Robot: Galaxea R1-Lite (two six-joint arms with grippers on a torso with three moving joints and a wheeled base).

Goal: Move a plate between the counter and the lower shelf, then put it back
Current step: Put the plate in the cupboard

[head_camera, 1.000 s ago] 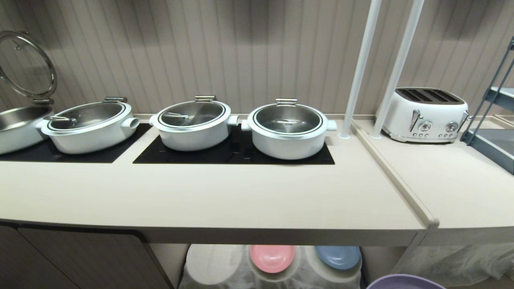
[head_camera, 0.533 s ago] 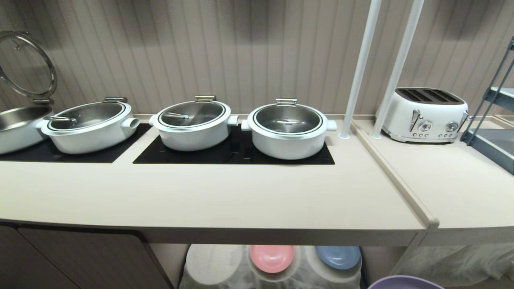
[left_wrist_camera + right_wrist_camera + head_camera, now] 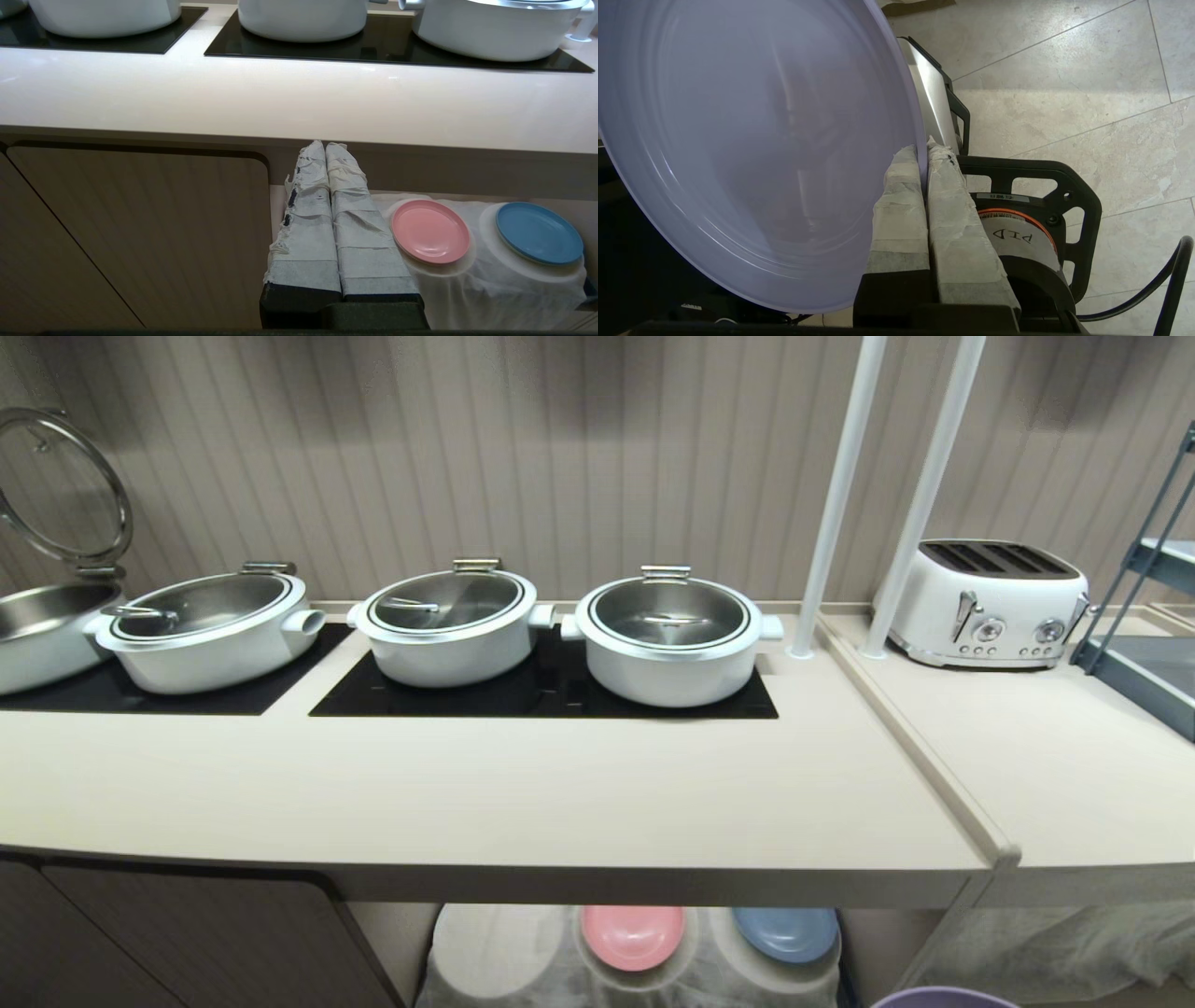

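1. Three white pots (image 3: 667, 635) with lids stand on the bench (image 3: 523, 803); a fourth at far left is open.
2. The lower shelf (image 3: 490, 284) carries a pink plate (image 3: 430, 231) and a blue plate (image 3: 539, 232).
3. The right claw (image 3: 923, 163) pinches the rim of the plate (image 3: 752, 149), low at near right, below the bench.
4. The left claw (image 3: 325, 151) is pressed together, empty, near the shelf.

Three white pots (image 3: 667, 635) with steel lids sat on black hob panels (image 3: 541, 695), far above and beyond the closed left pincer. A white toaster (image 3: 988, 602) stood off to its right. Just beside its tips lay a pink plate (image 3: 430, 231), then a blue plate (image 3: 538, 232).
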